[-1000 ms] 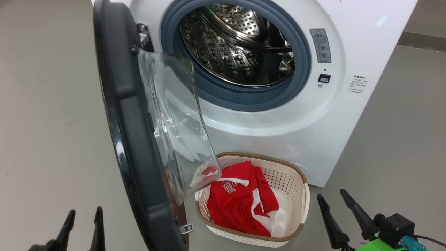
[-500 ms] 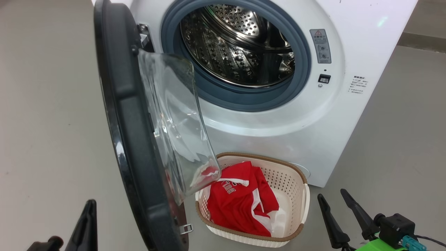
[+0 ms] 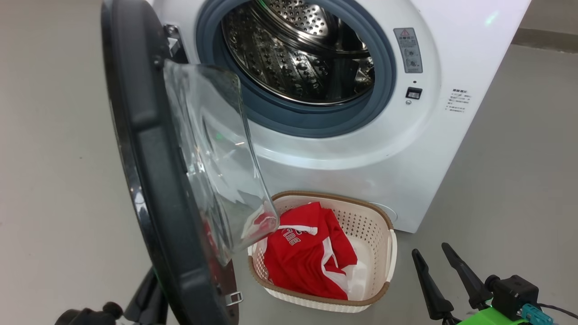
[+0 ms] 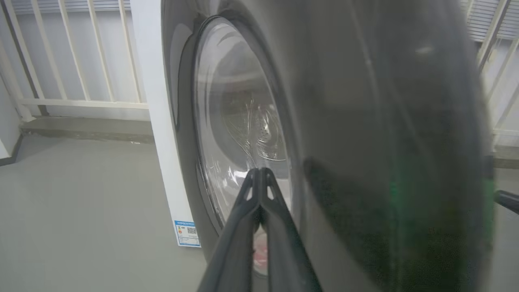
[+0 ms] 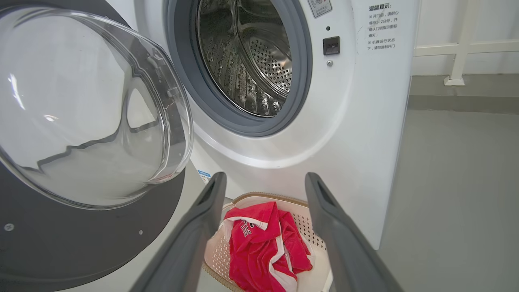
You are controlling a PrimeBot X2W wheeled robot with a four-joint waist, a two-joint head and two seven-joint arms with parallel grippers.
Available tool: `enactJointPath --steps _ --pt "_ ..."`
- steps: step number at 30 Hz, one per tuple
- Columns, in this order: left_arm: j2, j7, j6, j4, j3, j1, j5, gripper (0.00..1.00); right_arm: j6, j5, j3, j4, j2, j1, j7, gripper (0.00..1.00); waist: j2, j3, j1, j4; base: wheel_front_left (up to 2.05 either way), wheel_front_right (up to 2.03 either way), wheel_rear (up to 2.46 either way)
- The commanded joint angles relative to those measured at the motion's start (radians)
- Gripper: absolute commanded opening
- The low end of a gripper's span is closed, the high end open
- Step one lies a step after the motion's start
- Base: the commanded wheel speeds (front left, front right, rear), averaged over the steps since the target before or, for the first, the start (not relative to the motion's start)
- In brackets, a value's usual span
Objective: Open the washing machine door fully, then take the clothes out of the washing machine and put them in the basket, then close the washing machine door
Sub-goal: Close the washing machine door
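While beside door, left gripper pinched together.

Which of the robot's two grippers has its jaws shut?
The left gripper, beside the outer face of the washing machine door: its jaws meet at the tips. The right gripper has its jaws wide apart.

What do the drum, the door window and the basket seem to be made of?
Drum: likely polished steel; mirror-like glints, punched holes. Door window: clear glass or hard plastic, glossy; see-through with sharp reflections, which one I cannot tell. Basket: probably matte cream plastic; moulded holes, brown woven-look rim.
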Motion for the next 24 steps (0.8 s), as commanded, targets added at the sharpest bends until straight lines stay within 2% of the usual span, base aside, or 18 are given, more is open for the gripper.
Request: enactJointPath --steps 1,14,20,24 --pt "0.021 -0.012 -0.005 -0.036 0.021 -0.02 -0.007 0.0 0.006 -0.004 0.019 -0.025 -0.004 -0.04 -0.006 1.0 0.0 0.008 0.0 -0.008 0.0 0.0 0.0" --pt "0.073 -0.012 -0.005 -0.072 -0.129 -0.148 -0.013 0.0 0.006 -0.007 0.003 -0.034 0.011 -0.092 -0.006 1.0 0.0 0.09 0.0 -0.097 0.0 0.0 0.0" --pt "0.092 -0.012 -0.005 -0.028 -0.21 -0.27 -0.027 0.0 0.006 -0.009 -0.004 -0.039 0.024 -0.121 -0.006 1.0 0.0 0.141 0.0 -0.171 0.0 0.0 0.0" --pt "0.079 -0.012 -0.005 0.038 -0.223 -0.374 -0.027 0.0 0.006 -0.011 -0.011 -0.045 0.036 -0.145 -0.006 1.0 0.0 0.179 0.0 -0.235 0.0 0.0 0.0"
